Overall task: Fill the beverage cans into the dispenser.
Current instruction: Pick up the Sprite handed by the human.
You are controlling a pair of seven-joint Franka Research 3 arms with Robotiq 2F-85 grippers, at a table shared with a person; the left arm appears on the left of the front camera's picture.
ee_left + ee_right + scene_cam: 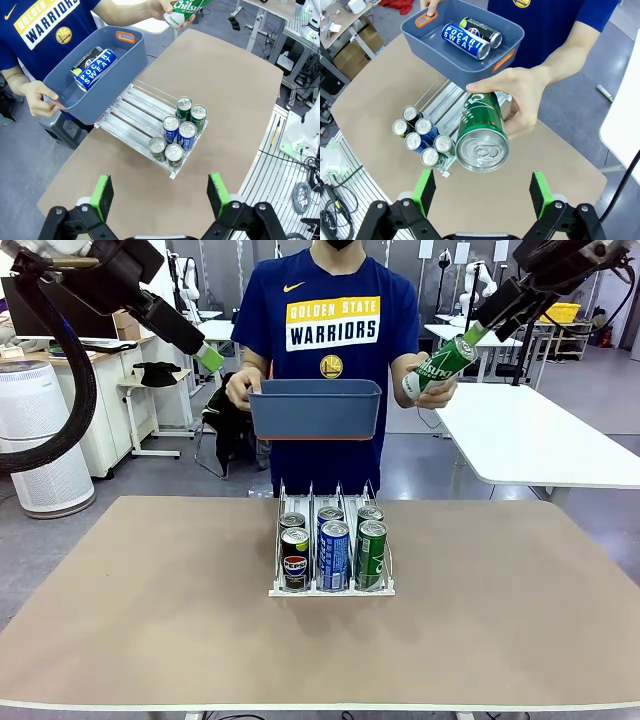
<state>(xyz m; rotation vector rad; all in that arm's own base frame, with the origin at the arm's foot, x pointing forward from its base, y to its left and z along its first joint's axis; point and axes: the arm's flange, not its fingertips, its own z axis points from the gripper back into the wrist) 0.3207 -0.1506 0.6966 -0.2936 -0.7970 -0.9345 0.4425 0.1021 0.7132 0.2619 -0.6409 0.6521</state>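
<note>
The dispenser (280, 590) stands mid-table with two cans in each lane: black Pepsi cans (295, 560) on the left, blue cans (333, 555) in the middle, green cans (371, 553) on the right. Across the table the person holds a blue-grey tub (315, 408) in one hand. A blue can (465, 41) and a black can (482, 30) lie in it. Their other hand holds a green can (482, 135) out, silver top toward my right gripper (482, 192), which is open just short of it. My left gripper (160, 195) hangs open and empty, high over the table's left.
The tan table (150, 610) has bare surface on both sides of the dispenser (130, 107). A white table (540, 440) stands behind on the right. An air purifier (40, 440) and a desk stand at the left.
</note>
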